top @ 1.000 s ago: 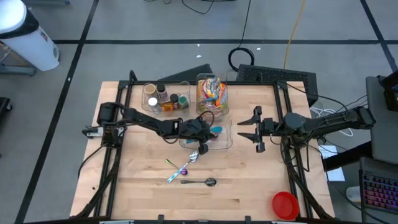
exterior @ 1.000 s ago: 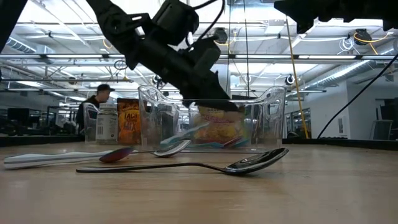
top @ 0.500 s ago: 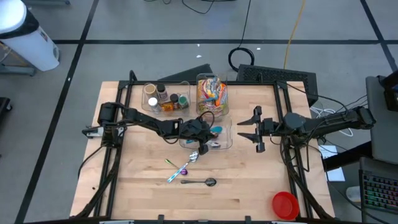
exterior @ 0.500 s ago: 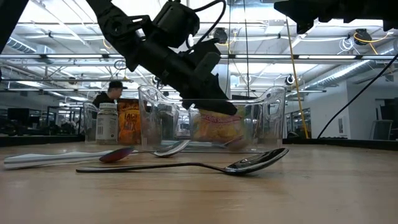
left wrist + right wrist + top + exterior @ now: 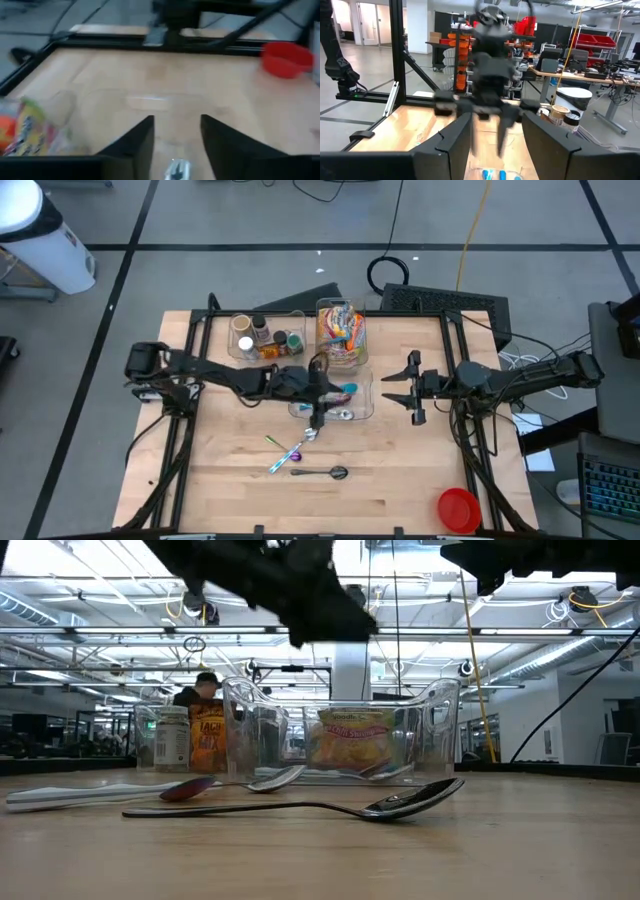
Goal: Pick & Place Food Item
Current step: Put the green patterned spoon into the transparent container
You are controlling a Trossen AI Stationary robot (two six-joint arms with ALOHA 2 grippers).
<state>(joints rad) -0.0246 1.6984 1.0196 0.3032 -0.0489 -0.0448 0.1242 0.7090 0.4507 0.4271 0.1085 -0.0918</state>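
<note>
1. My left claw (image 5: 318, 412) hangs above the clear bin (image 5: 362, 412) at mid-table, fingers (image 5: 134, 145) parted and empty.
2. A spoon lies released inside that bin, right under my claw and not touching it.
3. Beside the spoon in the bin sits something blue (image 5: 347, 390); I cannot tell what it is.
4. Near the bin on the wood lie a spoon (image 5: 322, 472) and a second utensil with a coloured handle (image 5: 285, 453).
5. Far of it stand a bin of bright packets (image 5: 341, 330) and, to the left, a tray of jars (image 5: 264, 338).
6. My right claw (image 5: 405, 389) waits to the right of the bin, fingers apart, holding nothing.
7. A red bowl (image 5: 458, 509) sits at the near right corner.
8. A person (image 5: 203, 688) shows in the room behind.
</note>
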